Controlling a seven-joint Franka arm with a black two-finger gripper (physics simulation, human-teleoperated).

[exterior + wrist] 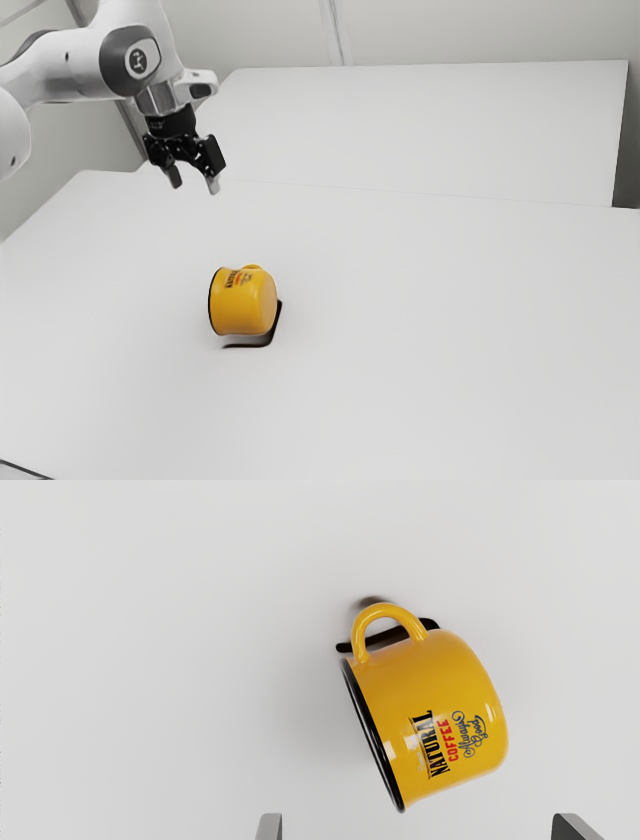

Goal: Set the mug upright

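Observation:
The black gripper [193,183] hangs well above the table toward the exterior view's upper left, apart from the mug. A yellow mug [243,301] lies on its side, its black-rimmed mouth facing the exterior view's left and its base facing the right. In the wrist view the mug [440,710] shows its looped handle, black rim and "NATURAL COFFEE" lettering. The fingertips of the gripper [417,827] stand wide apart with nothing held between them. The inside of the mug is hidden.
The mug rests on a broad white table [420,350]. Beyond it stands another white surface [430,130]. A dark shadow lies beside the mug, and a thin dark line crosses the exterior view's bottom left corner.

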